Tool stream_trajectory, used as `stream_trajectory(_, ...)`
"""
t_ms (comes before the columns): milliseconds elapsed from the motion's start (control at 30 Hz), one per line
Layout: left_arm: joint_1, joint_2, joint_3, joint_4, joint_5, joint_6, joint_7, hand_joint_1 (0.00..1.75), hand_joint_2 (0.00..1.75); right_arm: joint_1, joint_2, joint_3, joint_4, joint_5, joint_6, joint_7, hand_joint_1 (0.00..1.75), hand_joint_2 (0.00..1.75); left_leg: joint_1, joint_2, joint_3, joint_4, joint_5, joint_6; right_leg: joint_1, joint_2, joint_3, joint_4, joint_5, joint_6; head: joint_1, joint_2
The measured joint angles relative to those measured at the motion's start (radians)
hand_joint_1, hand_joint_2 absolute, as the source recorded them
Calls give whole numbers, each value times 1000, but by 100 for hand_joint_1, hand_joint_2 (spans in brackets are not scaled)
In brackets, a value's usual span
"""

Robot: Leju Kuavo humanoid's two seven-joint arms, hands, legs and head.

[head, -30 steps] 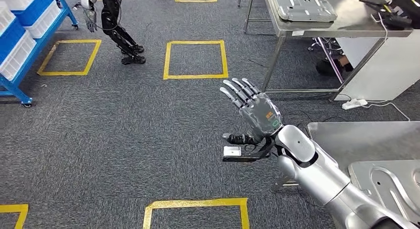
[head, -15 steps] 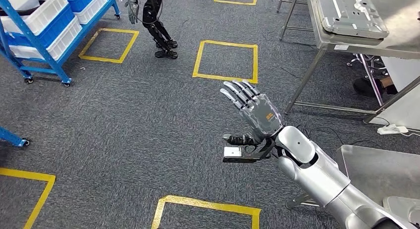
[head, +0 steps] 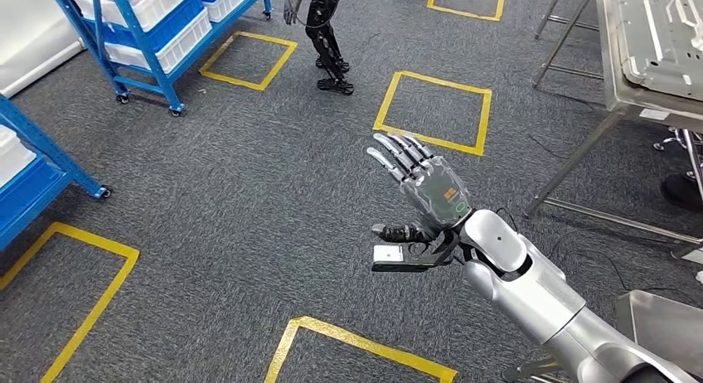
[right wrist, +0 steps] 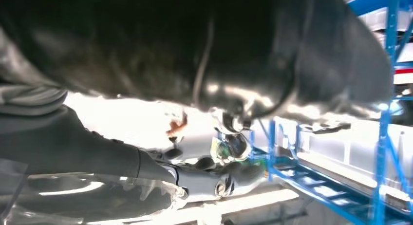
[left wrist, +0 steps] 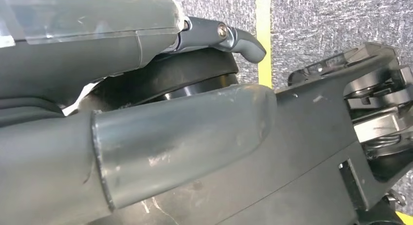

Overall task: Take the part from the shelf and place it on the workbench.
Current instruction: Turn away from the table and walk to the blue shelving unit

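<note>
Underfoot, grey carpet [head: 215,209] with yellow tape squares [head: 434,109]; blue shelving [head: 157,35] beyond.

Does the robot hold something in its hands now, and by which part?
The right hand holds nothing; its fingers are spread apart. The left hand holds nothing either.
</note>
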Motion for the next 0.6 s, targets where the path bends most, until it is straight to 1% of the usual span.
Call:
stream_trajectory(33, -1, 0, 0, 0, 0, -2, 0, 0, 0, 0, 0, 0, 0, 0, 0, 0, 0, 0, 1, -10, 2, -3, 2, 6, -3, 8, 0, 7, -8, 5, 0, 0)
stream_trajectory(67, -2, 0, 0, 0, 0, -4, 1, 0, 0, 0, 0, 0, 0, 0, -1, 0, 0, 0, 2, -19, 4, -6, 4, 12, -6, 29, -8, 29, -26, 9, 0, 0)
stream_trajectory(100, -3, -1, 0, 0, 0, -5, 2, 0, 0, 0, 0, 0, 0, 0, -1, 0, 0, 0, 4, -28, 6, -9, 6, 18, -9, 57, -27, 73, -53, 12, 1, 0)
stream_trajectory(133, -4, -1, -1, 0, -1, -6, 3, 0, 0, 2, -1, 0, 0, -1, -2, 0, 0, 0, 3, -37, 6, -10, 7, 21, -10, 87, -57, 137, -86, 14, 1, 0)
stream_trajectory(167, -5, -1, -2, 0, -2, -8, 4, 0, 0, 5, -2, 0, 1, -1, -2, 0, 0, 0, 2, -47, 5, -9, 7, 25, -10, 105, -94, 207, -116, 14, 1, 0)
stream_trajectory(200, -5, -1, -2, 0, -2, -9, 4, 0, 0, 8, -2, 0, 2, -1, -2, 0, 0, 0, 1, -59, 4, -9, 7, 27, -10, 114, -126, 264, -132, 13, 1, 0)
stream_trajectory(233, -4, -1, -3, 0, -2, -10, 5, 0, 0, 12, -3, 0, 2, -1, -2, 0, 0, 0, -1, -72, 4, -9, 7, 28, -9, 117, -143, 288, -127, 11, 1, 0)
stream_trajectory(267, -4, -2, -3, 0, -3, -11, 5, 0, 0, 14, -3, 0, 2, -1, -2, 0, 0, 0, -1, -86, 5, -8, 7, 28, -9, 121, -139, 269, -101, 7, 1, 0)
stream_trajectory(300, -5, -2, -3, 0, -3, -12, 6, 0, 0, 15, -4, 0, 2, -1, -2, 0, 0, 0, -2, -99, 6, -7, 7, 28, -8, 128, -116, 213, -60, 3, 1, 0)
stream_trajectory(333, -5, -4, -3, 0, -4, -13, 6, 0, 0, 15, -4, 0, 2, -2, -2, 0, 0, 0, -1, -111, 7, -6, 8, 27, -8, 151, -86, 142, -22, -2, 1, 0)
stream_trajectory(367, -6, -6, -3, 0, -4, -13, 6, 0, 0, 15, -5, 0, 2, -2, -2, -1, 0, 0, -1, -124, 5, -4, 8, 24, -9, 178, -58, 77, 6, -6, 0, 0)
stream_trajectory(400, -8, -7, -3, 0, -5, -13, 6, 0, 0, 15, -7, 0, 2, -3, -2, -1, 0, 0, 0, -135, 1, -4, 10, 20, -9, 199, -41, 35, 19, -9, 0, 0)
stream_trajectory(433, -8, -8, -4, 0, -6, -12, 7, 0, 0, 15, -8, 0, 1, -3, -2, -1, 0, 0, 3, -147, -4, -4, 13, 14, -9, 213, -34, 15, 20, -11, 0, 0)
stream_trajectory(467, -9, -8, -4, 0, -7, -12, 7, 0, 0, 15, -10, 0, 1, -4, -3, -1, 0, 0, 4, -161, -8, -6, 16, 6, -8, 208, -32, 9, 20, -12, 0, 0)
stream_trajectory(500, -8, -8, -4, 0, -7, -12, 7, 0, 0, 15, -10, 0, 1, -4, -3, -1, 0, 0, 6, -170, -11, -8, 18, 0, -10, 193, -28, 4, 22, -15, 0, 0)
stream_trajectory(533, -8, -8, -4, 0, -7, -12, 7, 0, 0, 14, -9, 0, 0, -4, -3, -1, 0, 0, 3, -161, -14, -3, 13, -6, -12, 179, -23, -5, 25, -20, 0, 0)
stream_trajectory(567, -9, -8, -4, 0, -7, -12, 8, 0, 0, 14, -9, 0, 0, -4, -3, -1, 0, 0, 0, -139, -24, 17, -1, -10, -15, 164, -17, -13, 29, -25, -2, 0)
stream_trajectory(600, -9, -7, -4, 0, -8, -11, 8, 0, 0, 13, -9, 0, 0, -4, -3, -2, 0, 0, -3, -108, -43, 58, -26, -14, -16, 147, -13, -19, 31, -30, -3, 0)
